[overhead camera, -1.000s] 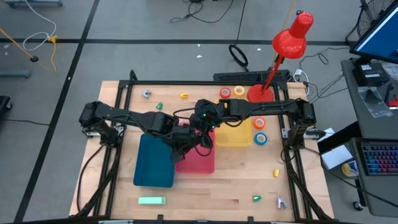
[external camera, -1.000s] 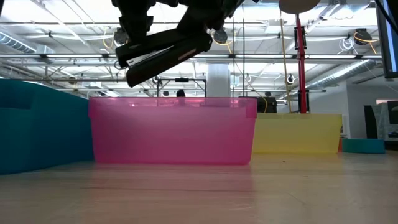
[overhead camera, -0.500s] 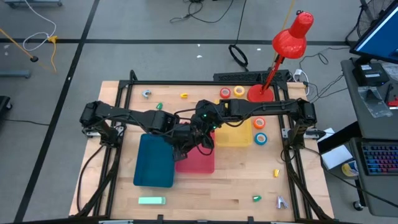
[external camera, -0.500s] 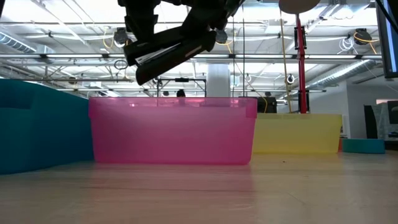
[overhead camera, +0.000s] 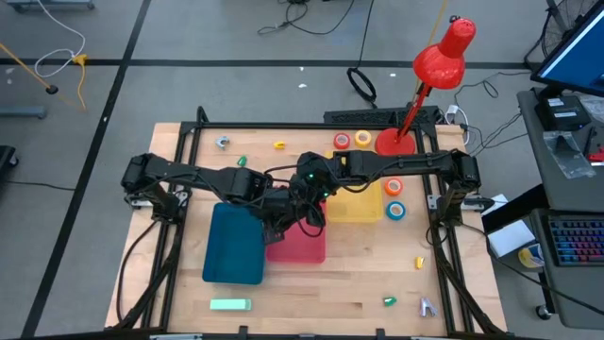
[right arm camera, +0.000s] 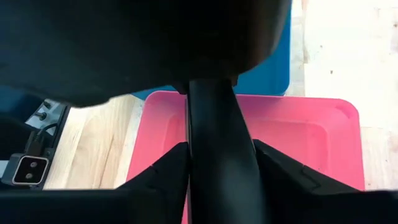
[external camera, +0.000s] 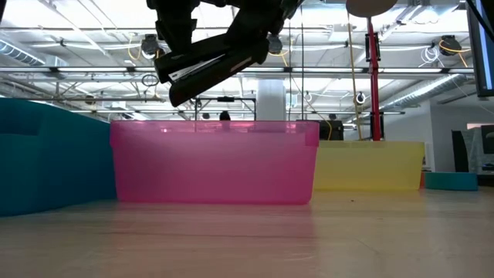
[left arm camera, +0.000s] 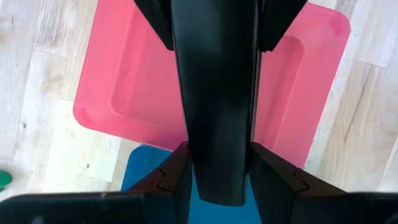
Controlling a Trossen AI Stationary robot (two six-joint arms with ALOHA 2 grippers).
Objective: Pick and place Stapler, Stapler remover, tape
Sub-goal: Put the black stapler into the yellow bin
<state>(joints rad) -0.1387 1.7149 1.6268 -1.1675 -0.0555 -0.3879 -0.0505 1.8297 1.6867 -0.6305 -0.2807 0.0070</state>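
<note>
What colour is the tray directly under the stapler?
Pink. The tray beneath the black stapler shows best in the left wrist view.

Both arms reach in from their own sides of the table and meet over its middle, forearms stretched nearly level, wrists bent down.

The left gripper [left arm camera: 217, 180] hangs above the table with its two fingers [left arm camera: 177, 174] pressed against the sides of a black stapler [external camera: 212, 66], gripping one end of it.

The right gripper [right arm camera: 214, 168] is just beside it, nose to nose, fingers [right arm camera: 171, 168] set close on either side of the stapler's other end, touching or nearly so.

In the low view the two grippers show only as dark shapes at the top edge, the stapler slanting below them.
</note>
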